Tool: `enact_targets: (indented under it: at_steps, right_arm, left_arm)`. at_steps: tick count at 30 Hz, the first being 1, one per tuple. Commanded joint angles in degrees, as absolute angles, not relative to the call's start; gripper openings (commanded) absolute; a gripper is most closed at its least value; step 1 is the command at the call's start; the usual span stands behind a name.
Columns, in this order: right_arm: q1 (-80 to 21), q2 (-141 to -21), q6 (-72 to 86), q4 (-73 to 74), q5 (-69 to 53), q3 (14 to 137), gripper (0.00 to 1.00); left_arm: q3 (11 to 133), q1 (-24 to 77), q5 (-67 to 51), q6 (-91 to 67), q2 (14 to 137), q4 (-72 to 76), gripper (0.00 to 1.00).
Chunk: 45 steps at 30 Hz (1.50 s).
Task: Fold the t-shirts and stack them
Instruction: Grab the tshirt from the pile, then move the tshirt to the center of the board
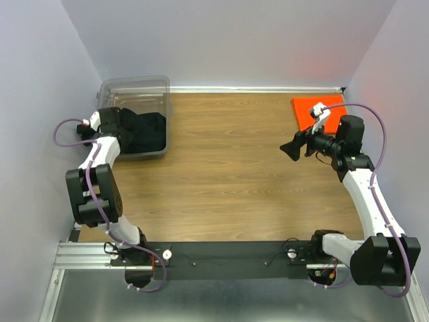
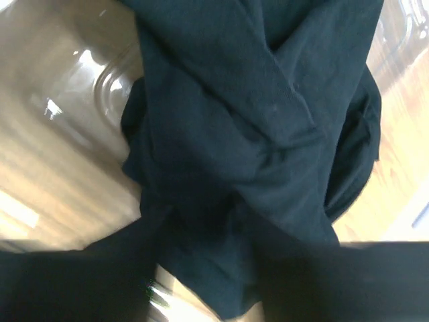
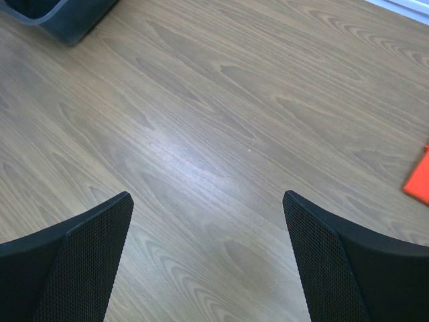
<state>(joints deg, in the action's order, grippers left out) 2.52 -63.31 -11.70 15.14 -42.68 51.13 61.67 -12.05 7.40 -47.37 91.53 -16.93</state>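
Observation:
The black t-shirt lies crumpled inside the clear plastic bin at the back left. My left gripper reaches into that bin, right at the cloth. In the left wrist view the black t-shirt fills the frame and a bunched fold runs down between my dark, blurred fingers; my left gripper may or may not be pinching it. The orange t-shirt lies flat at the back right; its corner shows in the right wrist view. My right gripper hovers open over bare wood, left of the orange shirt.
The bin's clear wall curves close around the left gripper. A dark bin corner shows far off in the right wrist view. Grey walls close in the wooden table on three sides.

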Motion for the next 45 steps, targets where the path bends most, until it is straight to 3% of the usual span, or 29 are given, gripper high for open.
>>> enact_targets:
  at_steps: [1,3,7,12,16,22,29,45]
  right_arm:
    - [2.5,-62.8,-12.8,15.9,-41.0,50.7,1.00]
    - [2.5,-62.8,-12.9,15.9,-40.7,50.7,1.00]
    - [2.5,-63.2,-13.0,15.9,-40.7,50.8,1.00]
    - [2.5,-63.7,-13.0,15.9,-41.2,50.7,1.00]
    - [2.5,-64.3,-13.2,15.9,-41.0,50.7,1.00]
    - [2.5,-64.5,-13.6,15.9,-40.1,50.6,1.00]
    - [2.5,-64.3,-14.4,15.9,-38.3,50.5,1.00]
    - [2.5,-64.4,-15.4,15.9,-36.4,50.5,1.00]
  left_arm:
    - [66.7,-12.7,6.3,-45.8,94.7,-16.8,0.10]
    - [67.6,-12.6,4.1,-43.9,93.3,-15.8,0.00]
    - [67.8,-12.7,-1.6,-37.7,84.7,-10.4,0.00]
    - [62.8,-12.4,-27.4,-30.4,65.8,7.9,0.00]
    - [69.5,-7.7,-36.5,-33.8,59.5,18.9,0.00]
    - [84.8,2.2,-35.8,-37.9,59.6,22.0,0.00]
    - [90.5,11.9,-37.3,-40.2,64.4,22.8,0.00]
    - [80.1,29.5,-33.3,-34.3,69.5,22.9,0.00]
